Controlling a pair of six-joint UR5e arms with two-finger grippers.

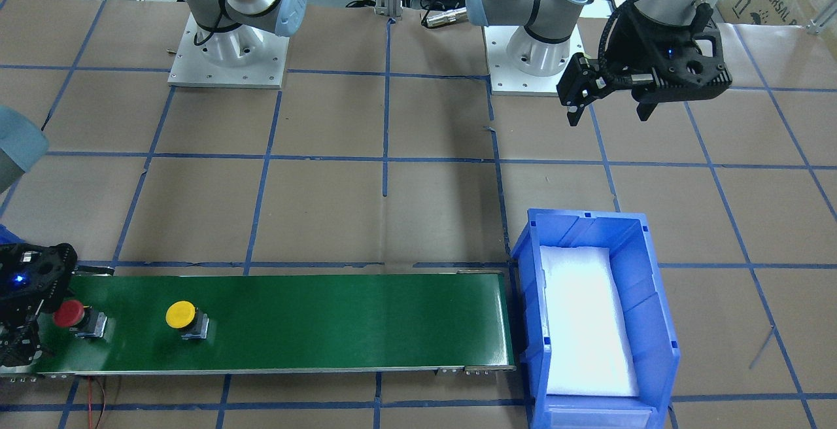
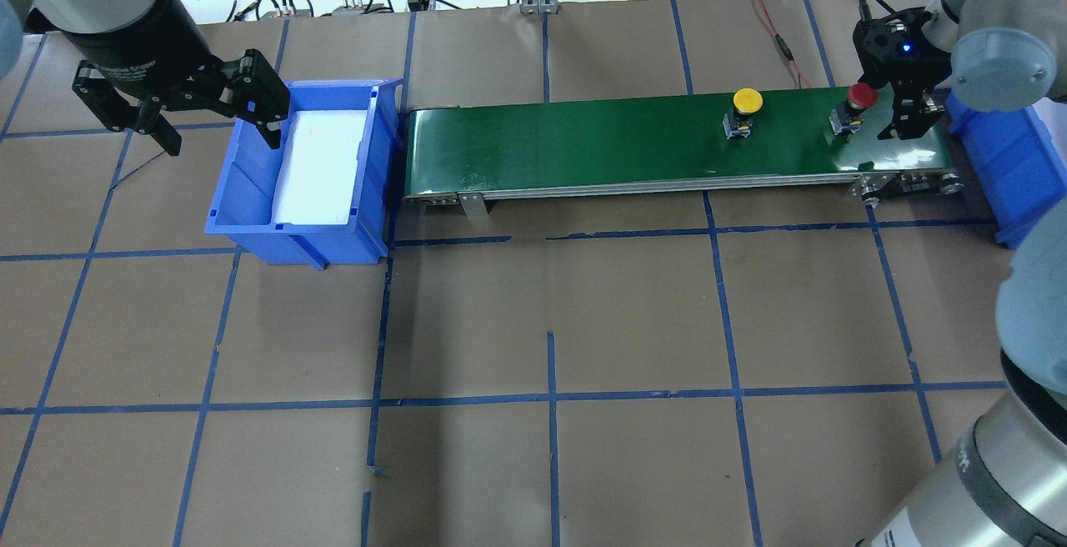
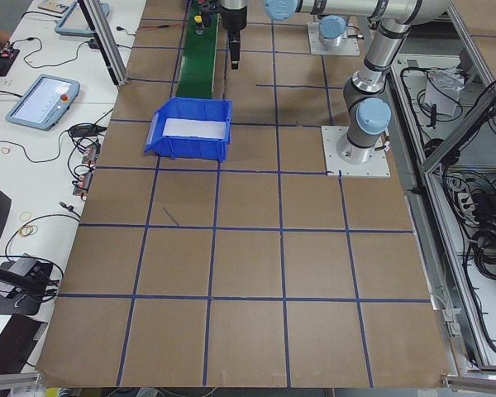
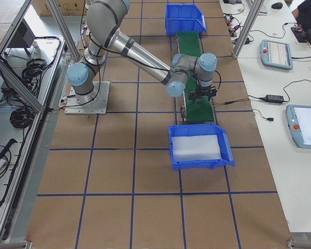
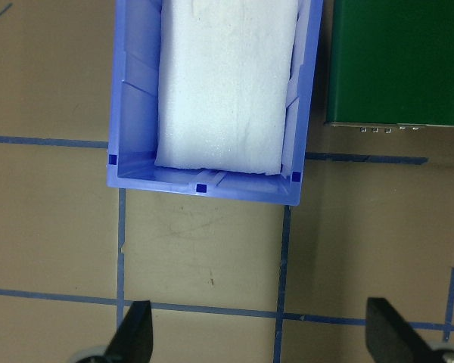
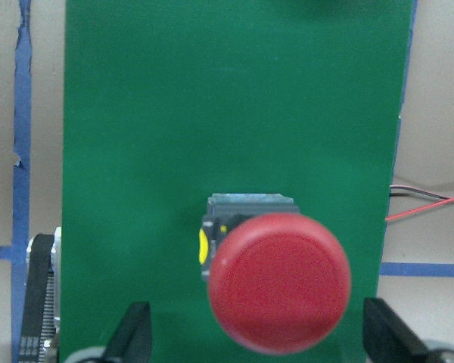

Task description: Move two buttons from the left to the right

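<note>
Where the smooth green belt [image 1: 327, 318] ends on my right, the red button [image 6: 280, 283], a glossy round cap on a dark square base, shows between the spread right claw's [image 6: 259, 340] fingers, untouched. Only the exterior views show the yellow button [image 1: 181, 314], further along the belt. The left claw [image 5: 261, 336] hangs spread over the papered desk [image 5: 204, 242], near the foam-lined blue plastic bin [image 5: 136, 91].

Both buttons [image 1: 181, 314] on belt [image 1: 340, 324] beside bin [image 1: 656, 324]
</note>
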